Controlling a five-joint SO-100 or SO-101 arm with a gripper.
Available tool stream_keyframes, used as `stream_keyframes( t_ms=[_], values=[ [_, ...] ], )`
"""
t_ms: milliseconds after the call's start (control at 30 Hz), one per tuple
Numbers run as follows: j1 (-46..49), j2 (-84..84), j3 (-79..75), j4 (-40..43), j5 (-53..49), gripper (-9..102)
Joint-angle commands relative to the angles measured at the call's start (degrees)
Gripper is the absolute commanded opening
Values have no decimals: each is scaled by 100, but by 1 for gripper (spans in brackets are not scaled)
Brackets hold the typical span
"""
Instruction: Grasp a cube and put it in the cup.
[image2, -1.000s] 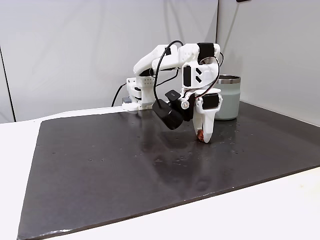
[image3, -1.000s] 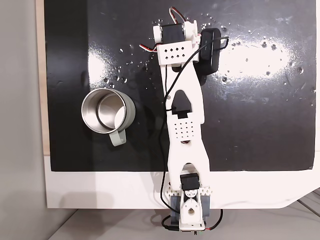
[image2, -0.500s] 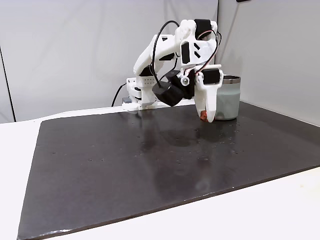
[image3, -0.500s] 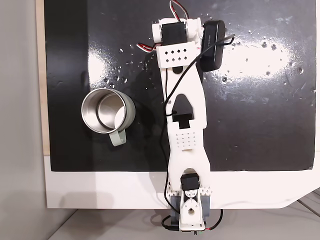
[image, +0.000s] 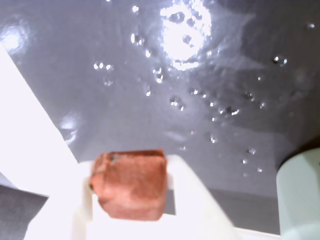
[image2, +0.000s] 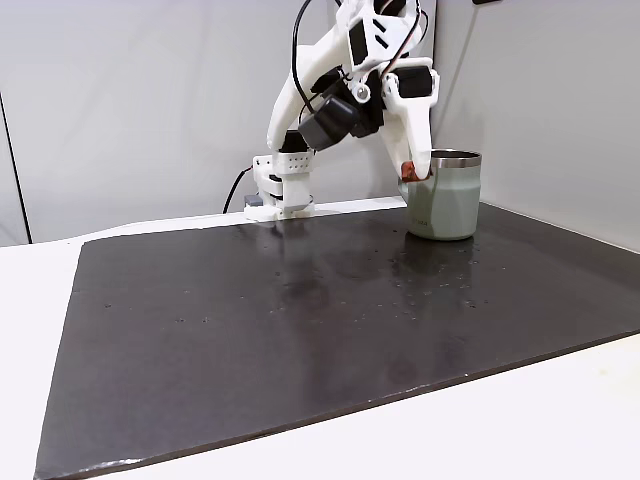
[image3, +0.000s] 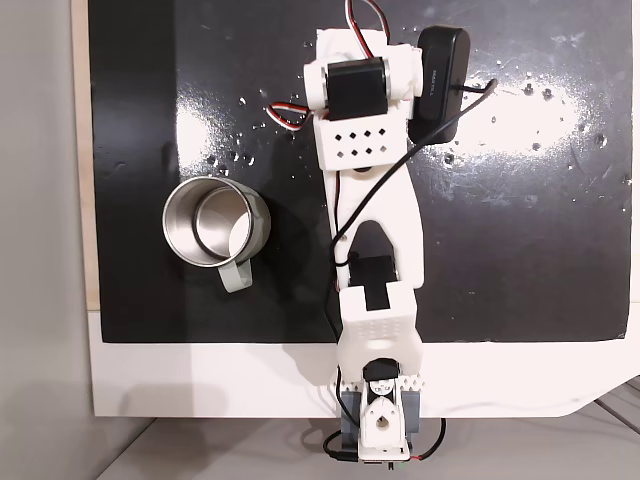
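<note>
My gripper (image2: 414, 173) is shut on the cube (image2: 407, 170), a small reddish-brown block held in the air about level with the cup's rim. The wrist view shows the cube (image: 130, 182) pinched between white fingers (image: 35, 155), with the gripper (image: 129, 200) above the dark mat. The cup (image2: 445, 195) is a sage-green mug with a steel rim, standing upright on the mat just right of the cube in this fixed view. From above, the cup (image3: 236, 277) sits left of the arm (image3: 380, 200), with its wrist over the mat well to the right. A pale edge of the cup (image: 300, 195) appears at lower right.
A black mat (image2: 250, 320) covers most of the white table and bears small shiny droplets (image: 185, 25). The arm's base (image2: 280, 190) is clamped at the table's far edge, near the wall. Open mat (image3: 550, 200) lies on the side of the arm away from the cup.
The gripper has risen from just above the mat to the cup's rim height, carrying the cube with it. The cup has not moved.
</note>
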Motion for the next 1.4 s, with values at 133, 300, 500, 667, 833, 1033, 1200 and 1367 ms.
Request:
stream_keyframes(
  t_ms=[133, 300, 500, 667, 833, 1033, 1200, 1367],
  values=[
    [-9, 1494, 756, -149, 88, 7],
    [-44, 2109, 1380, -325, 70, 7],
    [-343, 2391, 1740, -404, 18, 7],
    [-729, 2602, 1925, -413, -158, 7],
    [-1116, 2883, 2268, -466, -378, 7],
    [-1705, 3296, 2689, -475, -747, 7],
    [-2303, 3639, 3155, -492, -1020, 7],
    [-2804, 3806, 3595, -448, -1345, 7]
  ],
)
